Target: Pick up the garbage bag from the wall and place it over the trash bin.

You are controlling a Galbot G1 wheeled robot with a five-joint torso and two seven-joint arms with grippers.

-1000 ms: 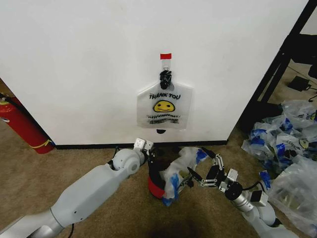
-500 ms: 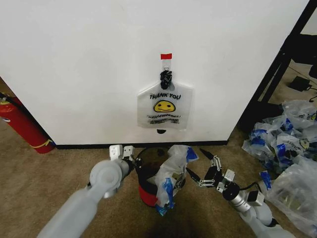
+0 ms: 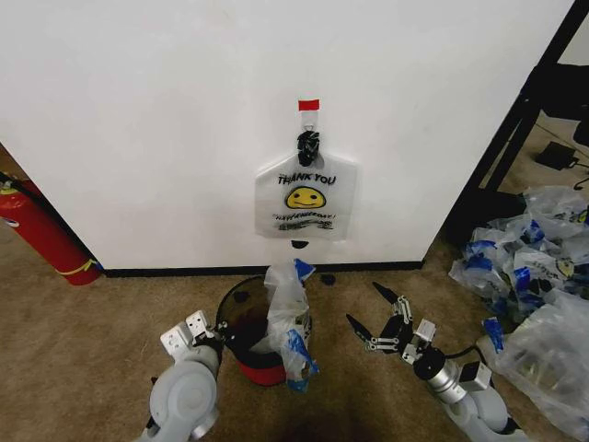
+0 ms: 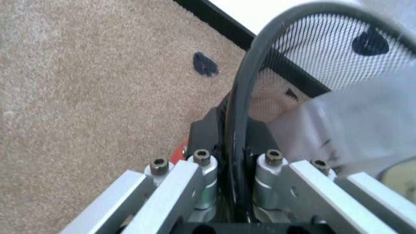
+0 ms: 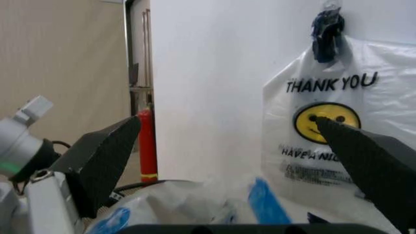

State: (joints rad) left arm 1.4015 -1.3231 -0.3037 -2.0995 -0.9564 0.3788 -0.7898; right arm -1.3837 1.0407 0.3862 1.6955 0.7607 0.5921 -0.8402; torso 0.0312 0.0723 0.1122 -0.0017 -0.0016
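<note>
Bag half-draped on the bin, left tool at the rim

Left tool [image 3: 195, 330] clamps the trash bin [image 3: 241, 345] rim; the garbage bag [image 3: 287, 322] slumps over the bin's right side, nearer the right tool [image 3: 372, 316], jaws spread, just right of it.

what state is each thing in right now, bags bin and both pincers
garbage bag: crumpled, draped on one side of the bin rim, mouth not spread over it
trash bin: upright on the carpet, rim gripped
left pincer: shut on the bin rim
right pincer: open, empty, beside the bin
bag on the wall: hanging flat from the hook
</note>
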